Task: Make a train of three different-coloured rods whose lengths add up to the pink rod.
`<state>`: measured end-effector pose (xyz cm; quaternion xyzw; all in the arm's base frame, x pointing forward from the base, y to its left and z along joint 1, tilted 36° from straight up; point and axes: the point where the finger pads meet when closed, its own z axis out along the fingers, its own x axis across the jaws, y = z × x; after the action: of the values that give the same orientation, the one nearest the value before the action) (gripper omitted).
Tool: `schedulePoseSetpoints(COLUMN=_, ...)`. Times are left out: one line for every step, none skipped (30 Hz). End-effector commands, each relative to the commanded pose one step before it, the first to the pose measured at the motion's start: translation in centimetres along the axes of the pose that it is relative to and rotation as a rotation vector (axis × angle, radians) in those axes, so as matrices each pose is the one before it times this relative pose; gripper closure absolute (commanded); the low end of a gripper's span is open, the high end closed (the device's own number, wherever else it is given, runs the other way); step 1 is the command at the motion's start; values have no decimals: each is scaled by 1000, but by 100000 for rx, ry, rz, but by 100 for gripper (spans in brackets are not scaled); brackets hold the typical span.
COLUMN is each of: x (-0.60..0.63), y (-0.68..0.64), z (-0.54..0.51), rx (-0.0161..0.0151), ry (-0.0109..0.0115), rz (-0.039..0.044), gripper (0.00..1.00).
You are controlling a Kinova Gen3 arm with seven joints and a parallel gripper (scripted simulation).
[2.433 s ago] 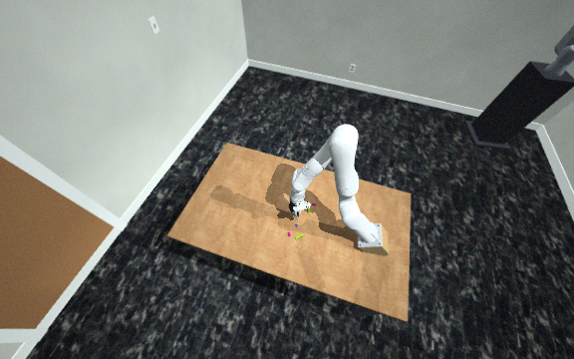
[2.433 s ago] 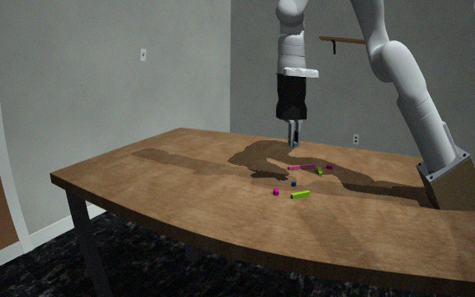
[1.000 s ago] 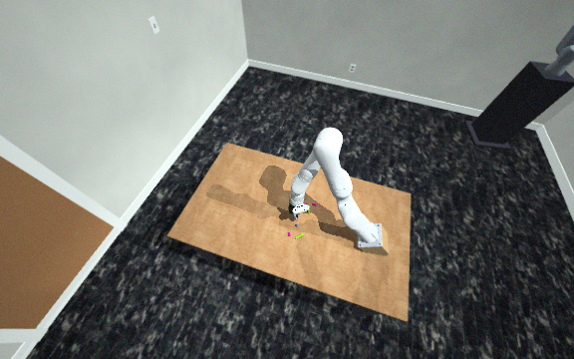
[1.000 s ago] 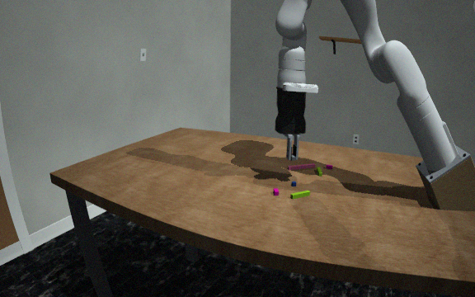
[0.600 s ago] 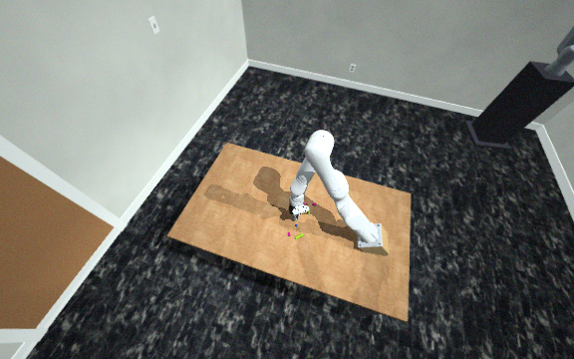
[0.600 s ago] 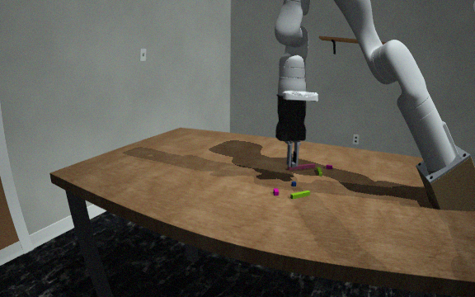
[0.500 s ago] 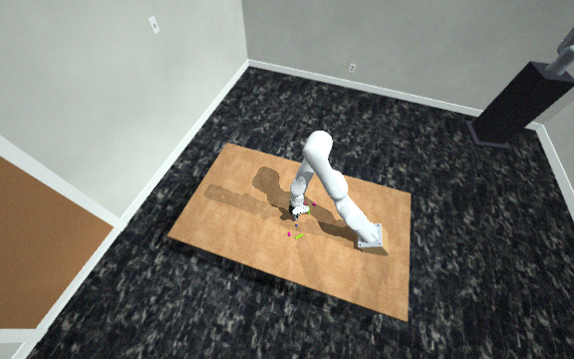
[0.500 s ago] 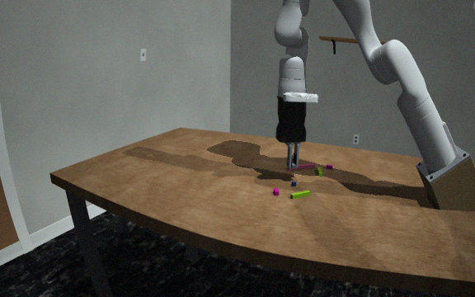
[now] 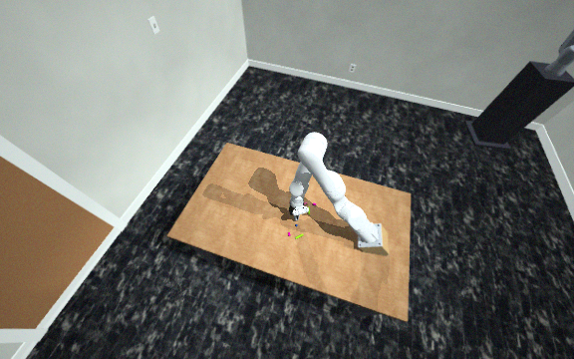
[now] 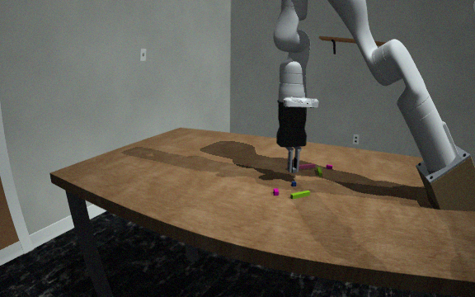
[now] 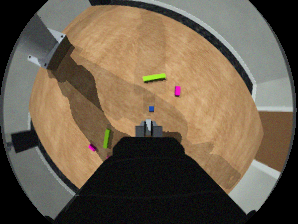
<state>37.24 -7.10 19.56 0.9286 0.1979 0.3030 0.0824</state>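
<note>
My gripper [image 9: 296, 218] [image 10: 293, 169] [image 11: 148, 126] points down, its fingertips above the table behind the blue rod, and looks shut on a short grey rod [image 11: 148, 124], small and hard to make out. The blue rod [image 9: 296, 225] [image 10: 293, 184] [image 11: 151, 108] lies alone in front of the fingers. A lime rod [image 9: 299, 236] [image 10: 300, 195] [image 11: 154, 78] lies further forward. The long pink rod [image 10: 308, 167] lies behind; the gripper body hides most of it in the wrist view. No two rods on the table look joined.
A magenta rod [image 9: 289, 234] [image 10: 276, 192] [image 11: 177, 91] lies beside the front lime rod. A second lime rod [image 10: 319, 172] [image 11: 106, 138] and a second magenta rod [image 9: 314, 204] [image 10: 329, 167] [image 11: 92, 147] lie near the pink rod. The arm's base stands at the table's right.
</note>
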Motion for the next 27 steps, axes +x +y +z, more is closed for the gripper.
schedulePoseSetpoints(x=698, y=-1227, z=292, rx=1978, ry=763, rz=-3122, gripper=76)
schedulePoseSetpoints(x=0, y=0, z=0, rx=0, ry=0, rz=0, gripper=76)
schedulePoseSetpoints(x=0, y=0, z=0, rx=0, ry=0, rz=0, gripper=76)
schedulePoseSetpoints(x=-2, y=2, z=64, rx=-9, ry=-8, rz=-5, gripper=76)
schedulePoseSetpoints(x=-3, y=3, z=63, rx=-13, ry=-11, rz=-7, gripper=76)
schedulePoseSetpoints(x=2, y=2, z=57, rx=2, ry=8, rz=4, gripper=76)
schedulePoseSetpoints(x=3, y=1, z=55, rx=6, ry=11, rz=6, gripper=76)
schedulePoseSetpoints(x=2, y=1, z=54, rx=4, ry=7, rz=4, gripper=76)
schedulePoseSetpoints(x=1, y=1, z=53, rx=2, ry=4, rz=2, gripper=76)
schedulePoseSetpoints(x=0, y=1, z=51, rx=1, ry=1, rz=0, gripper=76)
schedulePoseSetpoints(x=-1, y=1, z=50, rx=-1, ry=-2, rz=-1, gripper=76)
schedulePoseSetpoints(x=-1, y=1, z=48, rx=-3, ry=-5, rz=-2, gripper=76)
schedulePoseSetpoints(x=-2, y=1, z=47, rx=-4, ry=-7, rz=-4, gripper=76)
schedulePoseSetpoints(x=-3, y=1, z=45, rx=-5, ry=-9, rz=-5, gripper=76)
schedulePoseSetpoints(x=-3, y=1, z=43, rx=-6, ry=-10, rz=-6, gripper=76)
schedulePoseSetpoints(x=3, y=2, z=40, rx=2, ry=11, rz=5, gripper=76)
schedulePoseSetpoints(x=3, y=2, z=39, rx=2, ry=9, rz=4, gripper=76)
schedulePoseSetpoints(x=2, y=1, z=37, rx=1, ry=7, rz=3, gripper=76)
schedulePoseSetpoints(x=0, y=0, z=0, rx=0, ry=0, rz=0, gripper=76)
schedulePoseSetpoints(x=0, y=0, z=0, rx=0, ry=0, rz=0, gripper=76)
schedulePoseSetpoints(x=1, y=1, z=35, rx=1, ry=5, rz=2, gripper=76)
schedulePoseSetpoints(x=1, y=1, z=34, rx=1, ry=3, rz=2, gripper=76)
schedulePoseSetpoints(x=0, y=1, z=32, rx=0, ry=2, rz=1, gripper=76)
schedulePoseSetpoints(x=0, y=1, z=30, rx=0, ry=0, rz=0, gripper=76)
schedulePoseSetpoints(x=0, y=0, z=28, rx=0, ry=-1, rz=0, gripper=76)
schedulePoseSetpoints(x=-1, y=0, z=26, rx=0, ry=-1, rz=-1, gripper=76)
schedulePoseSetpoints(x=-1, y=0, z=24, rx=0, ry=-2, rz=-1, gripper=76)
